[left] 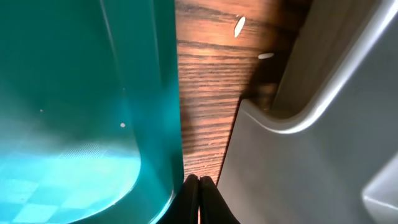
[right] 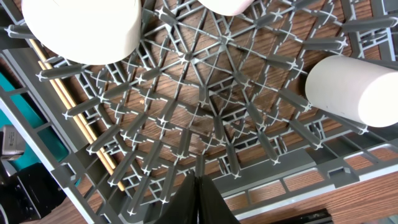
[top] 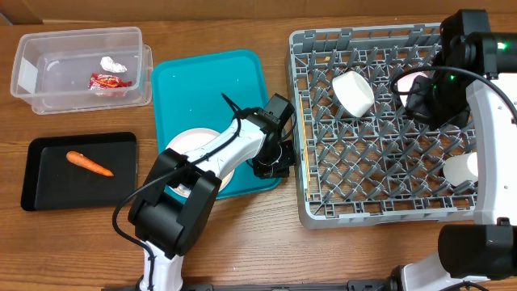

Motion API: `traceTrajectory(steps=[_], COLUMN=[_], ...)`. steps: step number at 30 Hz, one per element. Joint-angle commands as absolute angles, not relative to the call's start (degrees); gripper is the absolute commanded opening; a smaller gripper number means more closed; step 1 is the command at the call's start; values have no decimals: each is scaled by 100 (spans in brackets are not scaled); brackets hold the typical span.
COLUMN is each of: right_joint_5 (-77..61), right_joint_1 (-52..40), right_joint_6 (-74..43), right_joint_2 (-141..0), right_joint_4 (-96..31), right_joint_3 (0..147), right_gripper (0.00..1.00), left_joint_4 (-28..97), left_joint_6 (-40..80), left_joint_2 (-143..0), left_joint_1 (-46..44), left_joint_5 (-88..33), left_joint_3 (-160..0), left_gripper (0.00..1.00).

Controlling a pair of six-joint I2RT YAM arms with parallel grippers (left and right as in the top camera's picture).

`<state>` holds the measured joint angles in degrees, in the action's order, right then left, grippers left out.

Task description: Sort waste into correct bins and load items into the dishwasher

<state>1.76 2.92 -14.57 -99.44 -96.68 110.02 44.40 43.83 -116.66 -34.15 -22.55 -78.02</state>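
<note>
Clear tub (top: 56, 69) sits at far left rear of the table (left: 205, 93). Inside lie the red wrapper (top: 109, 81) and, just behind it, the crumpled white wrapper (top: 111, 63). Print on the red wrapper is too small to read.

Black tray (top: 48, 182) sits in front of the tub and holds the carrot (top: 89, 164), lying on its side near the middle.

Teal tray (top: 202, 89) comes next to the right. White plate (top: 192, 144) rests on its front half, partly covered by the left arm.

Left gripper (left: 199, 198) is at the teal tray's right edge, near the front corner. Its fingers are pressed together with nothing between them, above the strip of bare wood between tray and rack. Two rice grains (left: 239, 25) lie on that strip farther along.

Dish rack (top: 380, 153) fills the right side. Chopsticks (right: 74, 115) lie flat along the lattice by its left wall. One bowl (top: 353, 93) stands tipped on the pegs at rear left. A second bowl (right: 227, 5) sits farther right, mostly hidden by the right arm.

Right gripper (right: 199, 193) hangs over the middle of the rack floor, closed and empty, clear of the pegs.

Cup (top: 460, 170) lies on its side near the rack's right front.
</note>
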Motion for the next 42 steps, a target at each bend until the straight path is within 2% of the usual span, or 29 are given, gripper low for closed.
traceTrajectory(steps=[1,9,23,36,42], right_joint_5=[209,209,209,207,209], right_joint_1=[298,298,298,298,298], right_joint_6=[-1387,-1352,-1352,-1352,-1352], right_joint_2=[-9911,-9911,-9911,-9911,-9911], right_joint_4=[-9657,-9655,-9657,-9660,-9657], right_joint_3=[11032,11032,11032,11032,11032], right_gripper=[5,5,5,4,5], left_joint_4=[4525,4698,5295,5448,6440], left_joint_6=[4521,4477,4040,4018,3542], left_joint_2=[-11773,-11773,-11760,-11756,-11664], left_joint_1=[-3286,-2930,-2915,-2891,-2738], left_joint_5=[-2228,-2259,-1588,-1573,-1391], left_joint_3=[-7765,-7769,-8318,-8348,-8840], left_gripper=[4,4,4,4,4])
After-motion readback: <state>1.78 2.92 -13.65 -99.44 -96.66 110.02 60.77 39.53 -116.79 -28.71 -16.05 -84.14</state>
